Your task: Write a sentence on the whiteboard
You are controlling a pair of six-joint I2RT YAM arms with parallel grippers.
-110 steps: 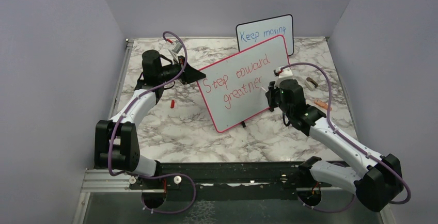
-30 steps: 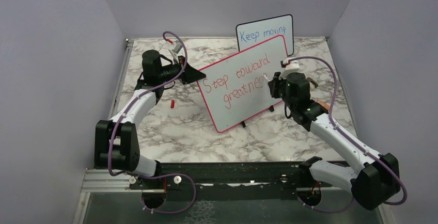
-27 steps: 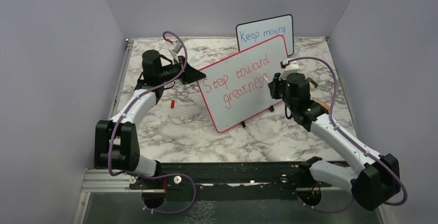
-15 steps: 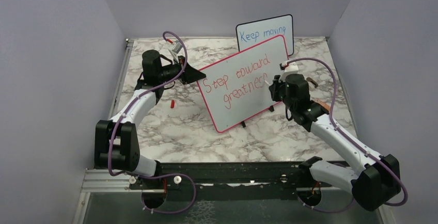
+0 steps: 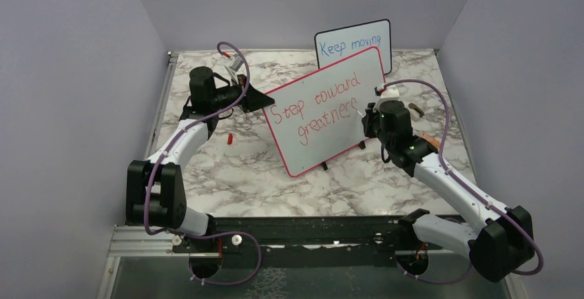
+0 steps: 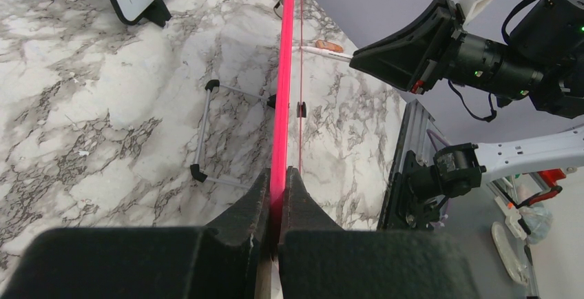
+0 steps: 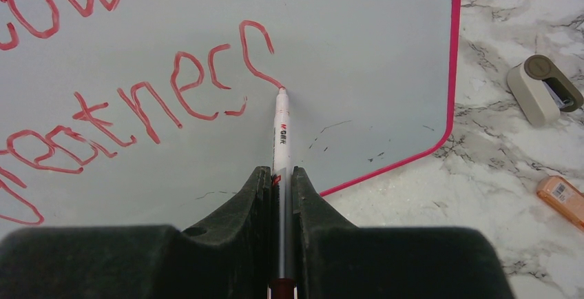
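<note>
At the bottom centre of the right wrist view, the right gripper (image 7: 279,175) is closed tight on a white marker (image 7: 281,127), whose tip touches the whiteboard (image 7: 386,51) at the end of a red curl. That curl ends the sentence (image 7: 138,99), red words reading "Step toward" above an unfinished "greatnes". In the left wrist view, low centre, the left gripper (image 6: 277,178) pinches the board's red-pink edge. From above, the whiteboard stands tilted mid-frame on a marble table (image 5: 241,175), with a smaller black-framed board (image 5: 353,45) behind it.
</note>
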